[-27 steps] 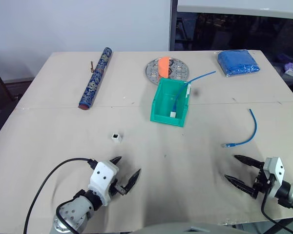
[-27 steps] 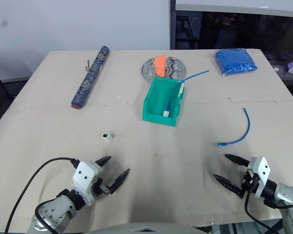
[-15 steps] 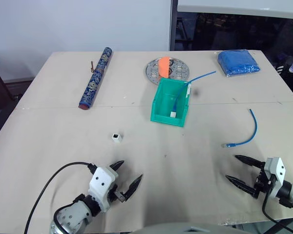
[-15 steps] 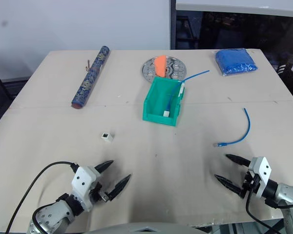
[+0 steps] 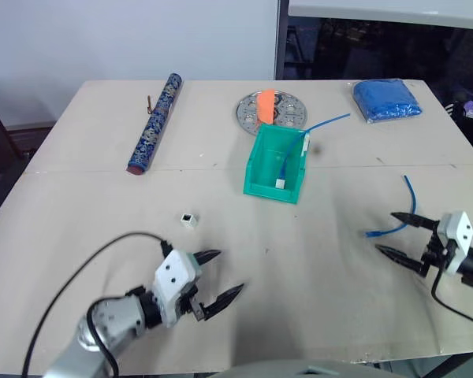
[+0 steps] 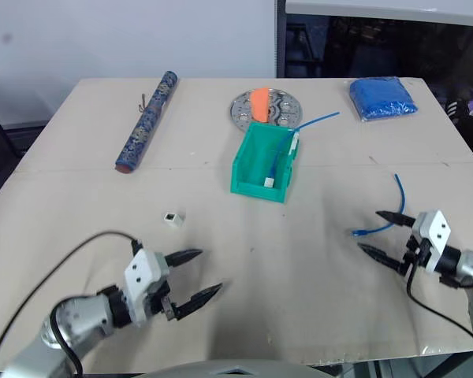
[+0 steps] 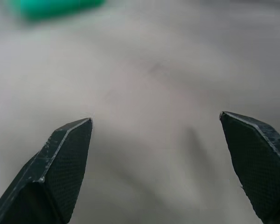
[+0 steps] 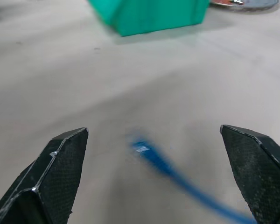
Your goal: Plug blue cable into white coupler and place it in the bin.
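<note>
Two hands wide apart, empty. Right hand [image 5: 400,235] just beside blue cable [image 5: 403,211] plug end on counter [image 5: 315,260]; white coupler [image 5: 188,220] ahead of left hand [image 5: 221,276]. Pinch close behind plug, low and square.

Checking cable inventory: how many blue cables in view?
2. One blue cable lies on the table by the right gripper; another sits in the green bin, its end sticking out.

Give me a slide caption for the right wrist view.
Open right gripper lined up on the blue cable on the table, teal bin beyond.
</note>
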### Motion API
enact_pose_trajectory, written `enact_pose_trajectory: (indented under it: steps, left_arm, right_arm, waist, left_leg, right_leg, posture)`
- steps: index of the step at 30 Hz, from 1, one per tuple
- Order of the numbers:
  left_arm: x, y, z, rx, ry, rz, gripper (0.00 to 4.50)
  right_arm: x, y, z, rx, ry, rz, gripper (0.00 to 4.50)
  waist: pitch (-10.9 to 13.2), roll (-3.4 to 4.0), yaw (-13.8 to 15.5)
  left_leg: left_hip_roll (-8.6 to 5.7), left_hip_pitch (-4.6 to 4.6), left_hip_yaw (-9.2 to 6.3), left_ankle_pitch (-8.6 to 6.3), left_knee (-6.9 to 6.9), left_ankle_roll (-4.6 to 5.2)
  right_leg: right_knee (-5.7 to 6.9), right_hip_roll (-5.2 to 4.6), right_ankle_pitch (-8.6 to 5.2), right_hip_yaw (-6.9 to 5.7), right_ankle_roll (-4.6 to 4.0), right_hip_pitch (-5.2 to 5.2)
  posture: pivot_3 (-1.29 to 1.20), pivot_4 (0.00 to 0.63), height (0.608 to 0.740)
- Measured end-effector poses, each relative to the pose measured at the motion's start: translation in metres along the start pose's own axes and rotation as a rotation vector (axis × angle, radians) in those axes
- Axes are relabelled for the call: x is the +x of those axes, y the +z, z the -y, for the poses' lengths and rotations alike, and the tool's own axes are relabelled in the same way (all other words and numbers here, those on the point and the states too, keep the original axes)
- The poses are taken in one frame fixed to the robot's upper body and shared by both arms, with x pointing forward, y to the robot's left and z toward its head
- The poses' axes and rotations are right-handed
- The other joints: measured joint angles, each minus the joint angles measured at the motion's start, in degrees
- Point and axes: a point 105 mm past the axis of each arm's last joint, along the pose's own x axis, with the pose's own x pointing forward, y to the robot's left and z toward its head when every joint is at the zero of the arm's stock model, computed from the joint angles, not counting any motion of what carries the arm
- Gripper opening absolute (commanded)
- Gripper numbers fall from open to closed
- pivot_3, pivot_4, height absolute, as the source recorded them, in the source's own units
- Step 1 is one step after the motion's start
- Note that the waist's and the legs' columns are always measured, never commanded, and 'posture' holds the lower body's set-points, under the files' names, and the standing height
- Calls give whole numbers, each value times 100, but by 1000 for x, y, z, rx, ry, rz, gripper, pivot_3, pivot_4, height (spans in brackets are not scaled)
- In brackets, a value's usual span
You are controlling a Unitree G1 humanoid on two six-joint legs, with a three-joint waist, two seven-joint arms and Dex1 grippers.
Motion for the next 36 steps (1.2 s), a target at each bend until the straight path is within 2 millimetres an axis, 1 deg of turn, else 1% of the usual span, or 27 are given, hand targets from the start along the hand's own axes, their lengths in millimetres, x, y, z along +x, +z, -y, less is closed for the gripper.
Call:
enact_pose_trajectory:
  steps: [2, 4, 5, 7, 8, 9, 10, 11, 12, 13, 14, 15, 18, 22, 25, 27, 28, 29, 30, 32, 33, 34, 35, 36]
  left_arm:
    - [-1, 15, -1, 42, -57, 10, 4500]
    - [-2, 21, -1, 44, -119, -9, 4500]
    - [-4, 24, -3, 44, -134, -14, 4500]
    - [-4, 33, -5, 49, -160, -7, 4500]
    - [-5, 38, -6, 47, -168, 6, 4500]
    - [-6, 41, -6, 46, -174, 8, 4500]
    - [-7, 44, -5, 50, -184, 4, 4500]
    - [-7, 44, -4, 45, -194, 1, 4500]
    - [-8, 45, -3, 39, -203, -1, 4500]
    - [-8, 45, -2, 37, -209, -3, 4500]
    - [-9, 46, -2, 32, -209, -2, 4500]
    - [-10, 47, -2, 31, -208, -1, 4500]
    - [-10, 46, -2, 27, -207, -2, 4500]
    - [-10, 43, -7, 41, -180, -25, 4500]
    - [-5, 41, -17, 62, -148, -57, 4500]
    - [-3, 43, -22, 80, -145, -58, 4500]
    - [-1, 43, -24, 89, -148, -64, 4500]
    - [0, 42, -26, 96, -150, -75, 4500]
    - [0, 41, -28, 100, -151, -83, 4500]
    - [2, 36, -30, 99, -155, -109, 4500]
    - [2, 32, -32, 94, -156, -126, 4500]
    - [3, 29, -34, 92, -154, -138, 4500]
    - [4, 27, -35, 93, -156, -147, 4500]
    - [8, 26, -38, 115, -162, -159, 4500]
  right_arm:
    - [3, -6, 3, -21, 34, -54, 4483]
    - [4, -16, 4, -31, 89, -115, 4483]
    - [4, -17, 4, -38, 118, -129, 4242]
    - [7, -15, 5, -65, 173, -143, 3725]
    - [9, -13, 6, -79, 197, -146, 3157]
    - [10, -13, 6, -78, 209, -148, 2808]
    - [11, -13, 4, -77, 228, -151, 2275]
    - [11, -14, 3, -76, 244, -153, 1888]
    - [11, -13, 2, -77, 255, -153, 1361]
    - [12, -13, 1, -79, 265, -154, 956]
    - [13, -12, 1, -84, 273, -155, 251]
    - [13, -13, 1, -85, 275, -156, 109]
    - [15, -11, -1, -84, 287, -153, 109]
    - [44, 9, -25, -100, 389, -98, 109]
    - [87, 26, -61, -101, 484, -71, 109]
    - [114, 32, -80, -123, 512, -100, 109]
    - [128, 39, -88, -146, 519, -98, 109]
    - [140, 45, -94, -164, 518, -94, 811]
    - [148, 50, -99, -175, 511, -89, 1075]
    - [158, 53, -102, -165, 491, -89, 2004]
    - [158, 54, -100, -163, 475, -91, 2681]
    - [158, 55, -98, -164, 463, -92, 2990]
    - [157, 56, -96, -159, 449, -91, 3416]
    - [149, 58, -92, -105, 424, -61, 3929]
  waist:
    - [2, 4, -1]
    - [8, 13, -5]
    - [13, 18, -6]
    - [16, 21, -7]
    - [18, 20, -11]
    - [21, 19, -12]
    - [21, 18, -12]
    - [22, 19, -12]
    - [23, 21, -12]
    - [24, 19, -12]
    - [25, 20, -12]
    - [25, 20, -13]
    - [26, 20, -15]
    - [28, 22, -33]
    - [29, 21, -24]
    - [32, 16, -18]
    - [32, 16, -18]
    - [32, 15, -20]
    - [33, 14, -19]
    - [33, 14, 19]
    - [33, 15, 41]
    - [32, 13, 48]
    - [32, 11, 55]
    - [32, 12, 109]
  left_leg:
    - [0, 0, 2, 0, -2, 0]
    - [0, -5, 2, -2, -6, 3]
    - [0, -7, 1, -7, -6, 12]
    - [0, -8, 2, -14, -6, 23]
    - [0, -8, 1, -14, -6, 24]
    - [0, -8, 1, -14, -6, 23]
    - [0, -8, 1, -14, -6, 24]
    - [0, -8, 1, -14, -6, 24]
    - [0, -8, 2, -14, -6, 24]
    - [0, -8, 1, -14, -5, 23]
    - [0, -7, 3, -14, -2, 23]
    - [0, -6, 2, -14, -2, 23]
    - [0, -5, 3, -13, -1, 23]
    - [0, 1, 0, -13, 0, 23]
    - [0, -1, -10, -13, 1, 22]
    - [0, -3, -10, -12, 3, 21]
    - [0, -4, -8, -12, 4, 20]
    - [-1, -5, -8, -12, 4, 20]
    - [-1, -6, -8, -12, 4, 19]
    - [-2, -14, -11, -12, 2, 19]
    - [-2, -19, -11, -12, 1, 18]
    - [-2, -22, -10, -12, 1, 18]
    - [-2, -35, -10, -12, 0, 18]
    - [-3, -61, -13, -12, 1, 18]
  right_leg:
    - [-3, 0, 0, 1, -1, 0]
    - [-8, 0, 0, 0, 0, -2]
    - [-10, -1, 2, 0, 2, -2]
    - [-13, -1, 2, 0, 4, -2]
    - [-15, -1, 3, 0, 4, -2]
    - [-15, -1, 3, 0, 4, -2]
    - [-15, -1, 3, 0, 4, -2]
    - [-15, -1, 3, 0, 4, -1]
    - [-15, -1, 2, 0, 3, -1]
    - [-15, -1, 2, 0, 2, -1]
    - [-14, -1, 1, 0, 1, 0]
    - [-14, -1, 1, 0, 0, 0]
    - [-11, 0, 1, 0, 0, 0]
    - [0, 2, 1, 0, 1, 0]
    - [8, 6, 1, -1, 1, -3]
    - [9, 6, 1, -2, 1, -5]
    - [9, 6, 2, -1, 1, -6]
    - [8, 6, 2, -1, 1, -6]
    - [8, 6, 2, -1, 2, -9]
    - [8, 4, 3, -4, 3, -13]
    - [6, 4, 5, -6, 7, -18]
    - [5, 4, 7, -6, 9, -24]
    - [4, 4, 12, -6, 18, -36]
    - [2, 3, 14, -10, 19, -57]
  posture:
    - [0, 150, 740]
    - [0, 150, 740]
    - [0, 150, 740]
    - [0, 150, 740]
    - [0, 150, 740]
    - [0, 150, 740]
    - [0, 150, 740]
    - [0, 150, 740]
    - [0, 150, 740]
    - [0, 150, 740]
    - [0, 150, 740]
    - [0, 150, 740]
    - [0, 150, 740]
    - [0, 150, 740]
    - [0, 150, 740]
    - [0, 150, 740]
    - [0, 150, 740]
    - [0, 150, 740]
    - [0, 150, 740]
    - [0, 150, 740]
    - [0, 150, 740]
    - [0, 150, 740]
    - [0, 150, 740]
    - [0, 150, 740]
